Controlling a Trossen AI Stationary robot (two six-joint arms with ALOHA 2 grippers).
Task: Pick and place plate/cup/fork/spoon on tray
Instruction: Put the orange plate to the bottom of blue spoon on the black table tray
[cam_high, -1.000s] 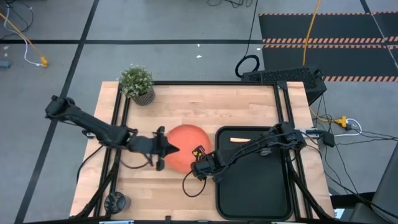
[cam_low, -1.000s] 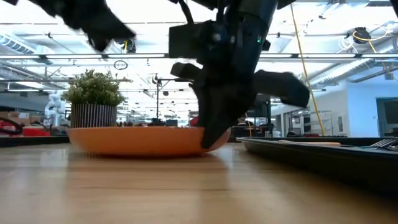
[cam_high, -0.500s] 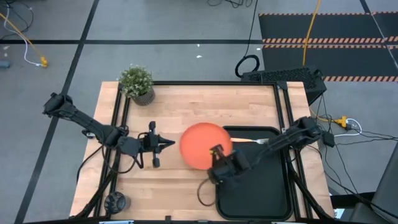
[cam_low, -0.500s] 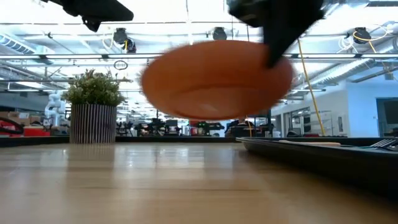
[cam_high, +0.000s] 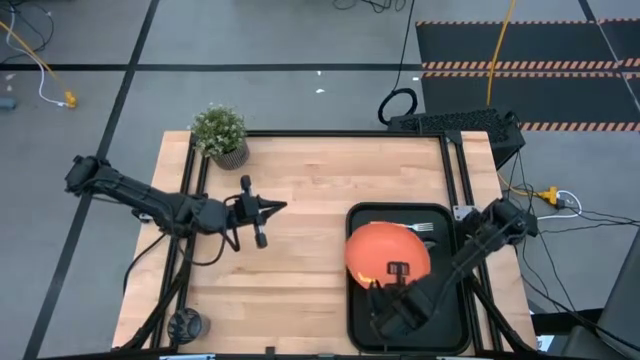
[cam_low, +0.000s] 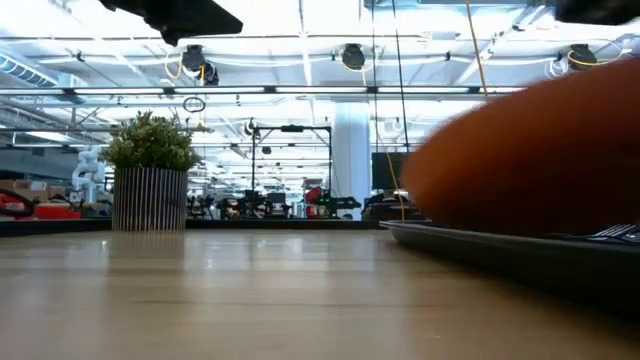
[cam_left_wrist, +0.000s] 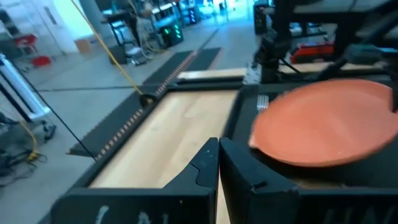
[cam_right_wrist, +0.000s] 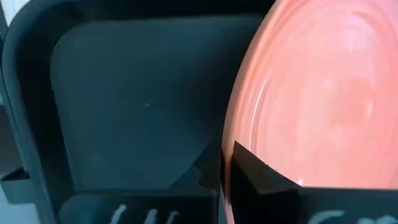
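Looking down at the bench (cam_high: 300, 190), we see a potted plant (cam_high: 220, 135) at its far left corner and the black tray (cam_high: 452, 320) along its right edge. The fork (cam_high: 424, 227) lies by the tray's far rim, its long axis running across the tray and its tines towards the right rim; the orange plate (cam_high: 387, 253) hides its handle. The right gripper (cam_high: 397, 272) pinches the plate's near rim and holds it over the tray's far half, where half a second ago it hung over the tray's left rim. The left gripper (cam_high: 268, 208), fingers pressed together, hovers over the bench's left-centre, well apart, a little farther from the tray than before.
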